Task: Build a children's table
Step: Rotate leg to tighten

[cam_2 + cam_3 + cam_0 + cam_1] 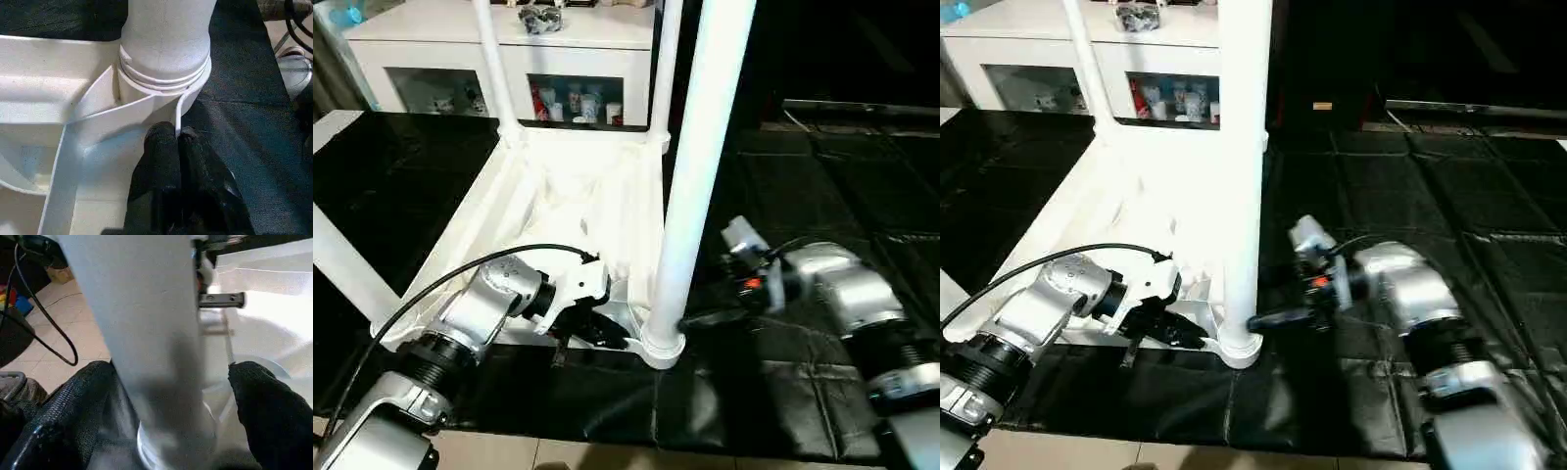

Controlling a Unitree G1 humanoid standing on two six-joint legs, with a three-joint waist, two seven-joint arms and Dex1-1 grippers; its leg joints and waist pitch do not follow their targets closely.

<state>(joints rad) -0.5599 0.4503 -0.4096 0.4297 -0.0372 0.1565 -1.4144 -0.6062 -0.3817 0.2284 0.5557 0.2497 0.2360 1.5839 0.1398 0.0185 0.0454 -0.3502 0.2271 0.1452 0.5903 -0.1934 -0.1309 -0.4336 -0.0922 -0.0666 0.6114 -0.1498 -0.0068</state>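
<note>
The children's table (563, 201) lies upside down on the black floor mat (773, 392), ribbed underside facing up. Several legs stand upright in the corner sockets; the near leg (700, 166) rises from the near corner socket (662, 345), closest to the robot.

The left gripper (177, 147) is clenched on the thin rim wall (179, 110) of the tabletop, just beside that socket, and steadies the top. The right gripper (171, 396) straddles the base of the near leg, one finger (83, 396) on each side; whether the pads press the tube cannot be told, so treat this gripper as spread around the leg, not as a confirmed grasp.

The step in hand appears to be seating this leg.

- Keep the left gripper clamped so the top does not slide on the mat.
- Hold the leg low, near the socket collar, where leverage is smallest.
- Keep the tube plumb; a tilt will likely jam it in the collar.
- Press straight down along the leg axis, and release only when the collar sits evenly all round.
</note>
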